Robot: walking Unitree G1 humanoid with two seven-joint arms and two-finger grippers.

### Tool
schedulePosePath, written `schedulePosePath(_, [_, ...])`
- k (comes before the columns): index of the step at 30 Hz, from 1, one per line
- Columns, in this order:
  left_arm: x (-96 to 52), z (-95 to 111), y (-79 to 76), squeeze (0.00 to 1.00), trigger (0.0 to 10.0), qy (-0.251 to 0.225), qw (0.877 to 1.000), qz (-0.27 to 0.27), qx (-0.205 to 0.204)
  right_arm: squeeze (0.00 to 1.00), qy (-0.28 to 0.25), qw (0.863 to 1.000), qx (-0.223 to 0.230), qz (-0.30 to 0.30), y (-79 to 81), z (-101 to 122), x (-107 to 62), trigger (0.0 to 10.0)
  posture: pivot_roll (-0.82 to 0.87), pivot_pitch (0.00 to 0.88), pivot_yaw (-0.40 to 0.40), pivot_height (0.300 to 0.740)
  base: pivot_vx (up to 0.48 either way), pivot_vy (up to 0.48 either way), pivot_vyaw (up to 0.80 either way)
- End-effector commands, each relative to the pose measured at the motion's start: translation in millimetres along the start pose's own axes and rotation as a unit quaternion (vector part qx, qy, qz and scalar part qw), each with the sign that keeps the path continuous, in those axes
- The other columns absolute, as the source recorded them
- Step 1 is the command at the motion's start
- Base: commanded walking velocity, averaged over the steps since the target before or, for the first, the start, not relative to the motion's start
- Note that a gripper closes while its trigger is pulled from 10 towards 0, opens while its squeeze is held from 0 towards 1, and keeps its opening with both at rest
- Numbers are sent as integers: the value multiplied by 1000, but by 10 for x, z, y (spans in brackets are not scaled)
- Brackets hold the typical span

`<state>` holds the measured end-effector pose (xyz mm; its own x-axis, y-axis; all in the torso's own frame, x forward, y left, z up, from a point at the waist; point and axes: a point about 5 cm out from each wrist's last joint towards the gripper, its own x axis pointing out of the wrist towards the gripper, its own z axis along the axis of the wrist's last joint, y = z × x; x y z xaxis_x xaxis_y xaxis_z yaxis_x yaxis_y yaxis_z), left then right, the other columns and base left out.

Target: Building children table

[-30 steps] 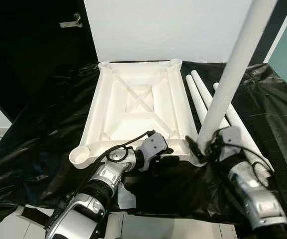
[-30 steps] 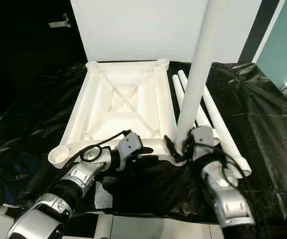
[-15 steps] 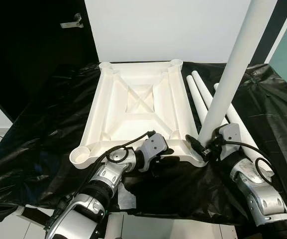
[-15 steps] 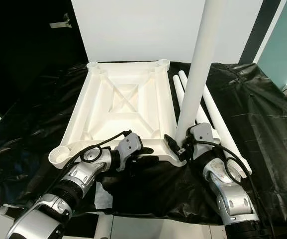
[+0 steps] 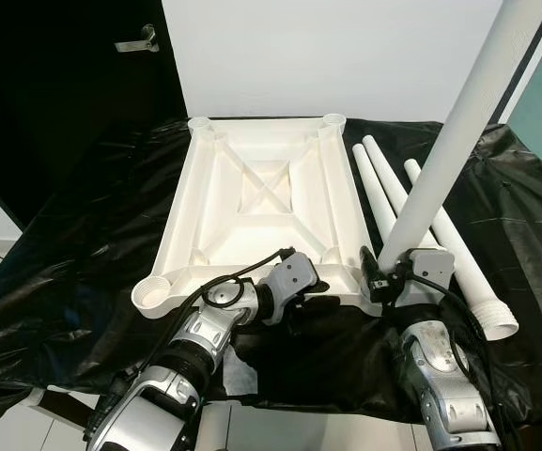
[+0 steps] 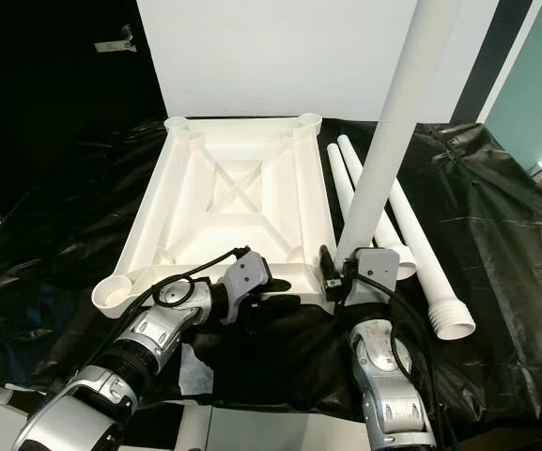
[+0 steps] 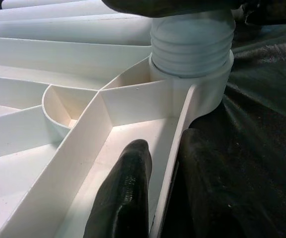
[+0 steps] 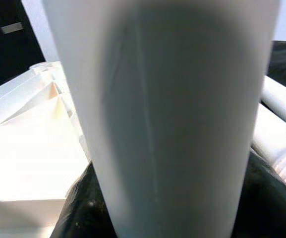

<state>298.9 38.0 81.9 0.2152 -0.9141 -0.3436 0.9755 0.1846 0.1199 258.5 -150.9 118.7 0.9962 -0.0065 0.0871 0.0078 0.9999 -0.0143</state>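
The white tabletop (image 5: 261,197) lies upside down on black plastic sheeting. A long white table leg (image 5: 449,150) stands in its near right corner socket (image 7: 202,89), leaning to the right. The leg's threaded end (image 7: 191,47) sits in that socket. My right gripper (image 5: 388,277) is shut on the leg just above the socket, with its forearm straight below. My left gripper (image 5: 313,303) is shut on the tabletop's near rim, close to that corner. One black finger (image 7: 125,198) lies inside the rim and the other outside.
Three more white legs (image 5: 383,183) lie side by side on the sheeting to the right of the tabletop, the longest (image 5: 458,254) ending in a threaded collar. A white wall stands behind, and a dark door (image 5: 64,75) at the left.
My right forearm has swung from the right side of the leg round to the near side, still gripping it. The left gripper has kept its hold on the rim.
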Motion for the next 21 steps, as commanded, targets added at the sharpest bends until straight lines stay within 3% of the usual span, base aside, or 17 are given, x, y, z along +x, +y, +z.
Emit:
schedulePosePath(1, [-1,-359,-223,0,10000,67,995,-49,-48,0,41,997,2,-61,-211,-146,-39,6235,-75,4,8,740,0,0,0])
schedulePosePath(3, [-1,-359,-223,0,10000,67,995,-49,-48,0,41,997,2,-61,-211,-146,-39,6235,-75,4,8,740,0,0,0])
schedulePosePath(4, [3,-354,-220,0,10000,67,995,-49,-47,0,42,998,-1,-49,-186,-145,-32,10000,-75,3,7,740,0,0,0])
schedulePosePath(9, [10,-346,-213,0,10000,67,996,-49,-46,0,40,999,-9,-30,-148,-134,-25,10000,-77,0,7,740,0,0,0])
schedulePosePath(10, [15,-338,-206,0,10000,67,996,-48,-45,1000,34,999,-16,-3,-111,-116,-14,10000,-76,0,6,740,0,0,0])
schedulePosePath(11, [6,-337,-191,0,10000,68,996,-46,-43,427,25,998,-31,53,-72,-89,13,10000,-72,0,7,740,0,0,0])
schedulePosePath(12, [-2,-338,-181,0,10000,69,996,-45,-42,427,19,995,-41,91,-51,-73,28,10000,-72,0,7,740,0,0,0])
schedulePosePath(13, [-14,-340,-172,0,10000,69,996,-43,-41,0,16,991,-53,122,-50,-57,43,10000,-70,0,7,740,0,0,0])
schedulePosePath(21, [-47,-346,-163,0,10000,69,996,-42,-41,0,13,983,-81,167,-68,-25,67,10000,-66,2,12,740,0,0,0])
